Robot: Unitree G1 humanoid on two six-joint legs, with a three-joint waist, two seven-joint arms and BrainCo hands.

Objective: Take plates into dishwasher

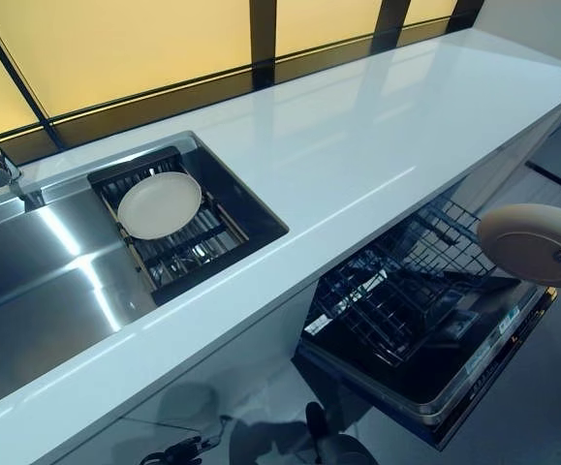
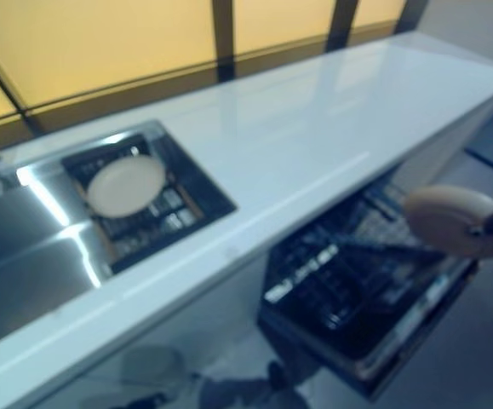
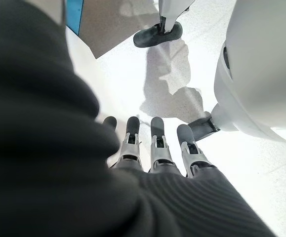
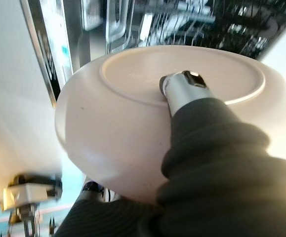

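over dishwasher rack [image 1: 411, 291], plate [image 1: 532, 242], right hand [image 4: 182, 86] gripping

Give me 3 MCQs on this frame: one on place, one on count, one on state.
1. Where is the plate that no hand holds?
A. on the rack in the sink
B. on the countertop
C. in the dishwasher

2. How many plates show?
A. one
B. two
C. four

3. What is the right hand doing?
A. hanging idle
B. pressing the tap
C. gripping a plate

Key:
1 A: the white plate lies on the wire rack set in the sink.
2 B: that one plus the held plate.
3 C: the right hand grips the held plate above the open dishwasher's lower rack; the left hand hangs open over the floor.
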